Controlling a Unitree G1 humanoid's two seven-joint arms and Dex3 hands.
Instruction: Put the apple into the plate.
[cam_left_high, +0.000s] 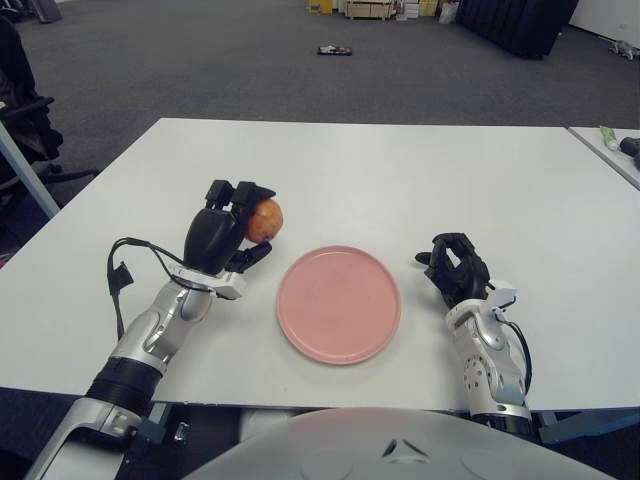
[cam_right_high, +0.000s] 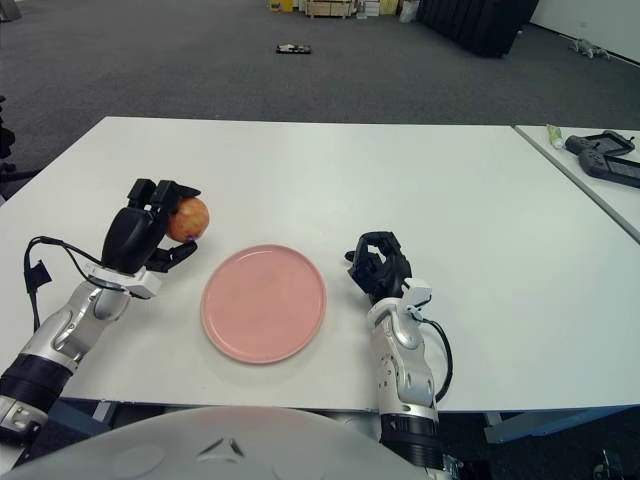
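While the left robot hand (cam_left_high: 225, 232) grips the apple (cam_left_high: 264, 221) above the worktop (cam_left_high: 400, 170), left of the plate (cam_left_high: 338, 303), the right robot hand (cam_left_high: 455, 268) sits curled and holding nothing; both eye views show a controller (cam_right_high: 603, 156) on the neighbouring table.

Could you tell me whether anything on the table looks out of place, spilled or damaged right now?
Nothing stands out. The left hand grips the apple left of the bare pink plate; the right hand shows right of it.

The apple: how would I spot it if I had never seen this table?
Start at the white table and find the round pink plate near its front edge. Just left of the plate, the robot's left hand grips the apple, the only small orange-red ball there.
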